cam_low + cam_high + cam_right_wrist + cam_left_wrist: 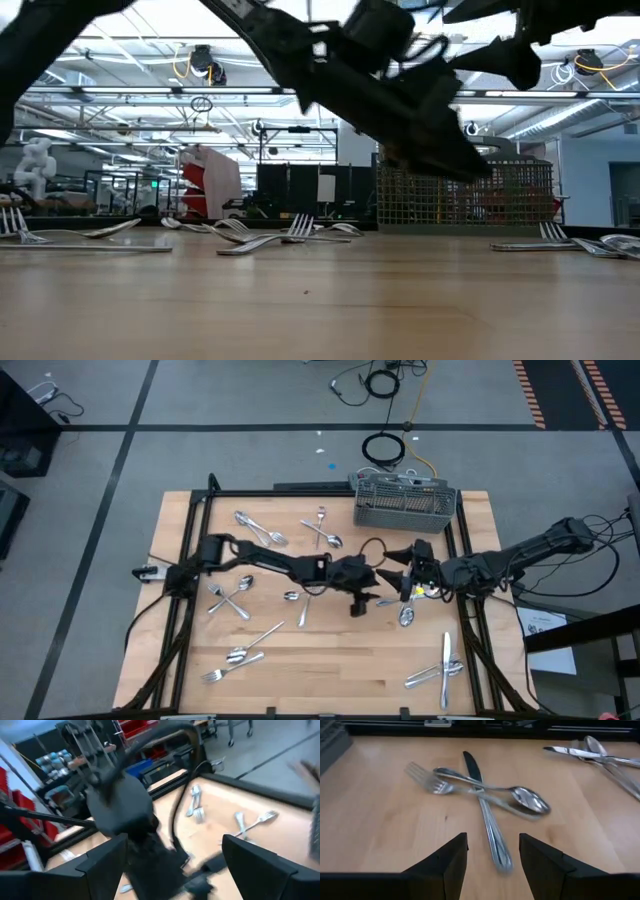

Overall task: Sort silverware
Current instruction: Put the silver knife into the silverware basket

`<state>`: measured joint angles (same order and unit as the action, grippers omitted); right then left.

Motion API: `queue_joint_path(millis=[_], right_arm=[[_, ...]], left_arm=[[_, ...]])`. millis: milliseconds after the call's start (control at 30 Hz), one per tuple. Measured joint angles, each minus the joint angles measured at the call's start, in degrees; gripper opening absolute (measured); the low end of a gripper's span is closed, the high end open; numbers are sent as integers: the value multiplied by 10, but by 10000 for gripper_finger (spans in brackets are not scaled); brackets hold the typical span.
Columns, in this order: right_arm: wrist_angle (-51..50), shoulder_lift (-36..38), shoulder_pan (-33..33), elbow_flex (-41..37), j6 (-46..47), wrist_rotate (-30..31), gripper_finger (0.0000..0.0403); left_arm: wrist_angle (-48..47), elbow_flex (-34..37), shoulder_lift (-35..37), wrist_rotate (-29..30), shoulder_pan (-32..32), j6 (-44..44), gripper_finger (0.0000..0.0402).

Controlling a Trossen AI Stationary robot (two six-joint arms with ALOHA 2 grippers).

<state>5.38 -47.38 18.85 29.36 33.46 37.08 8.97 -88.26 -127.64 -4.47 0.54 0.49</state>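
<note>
The silverware lies scattered on the wooden table [330,660]. In the left wrist view a knife [487,815], a fork [427,779] and a spoon [527,799] lie crossed flat on the wood. My left gripper [492,865] is open and slants down over the table's middle [366,600], its fingers on either side of the knife's near end, touching nothing. My right gripper [175,860] is open and empty, higher up beside it [398,556], facing the left arm. The right arm hides most of the crossed pieces in the high view; a spoon [407,617] shows.
The grey mesh caddy [405,501] stands at the far edge, right of middle. More forks and spoons lie on the left half [235,596] and in a group at the near right [442,670]. Black frame rails [186,560] run along the table's sides.
</note>
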Motion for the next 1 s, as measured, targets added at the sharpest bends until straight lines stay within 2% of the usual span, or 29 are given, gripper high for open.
queue_joint_path(millis=[167, 400, 533, 800, 1000], right_arm=[[-47, 22, 24, 0, 44, -17, 313], [-101, 36, 42, 0, 74, -39, 313], [-120, 38, 42, 0, 80, -58, 313], [-130, 39, 42, 0, 78, -62, 313], [-131, 40, 41, 0, 77, -75, 313]], left_arm=[[17, -68, -66, 10, 9, 0, 187], [24, -87, -121, 62, 34, -1, 187], [28, -87, -135, 86, 46, -5, 187], [23, -89, -143, 89, 46, -102, 185], [8, -90, -143, 103, 46, -105, 149]])
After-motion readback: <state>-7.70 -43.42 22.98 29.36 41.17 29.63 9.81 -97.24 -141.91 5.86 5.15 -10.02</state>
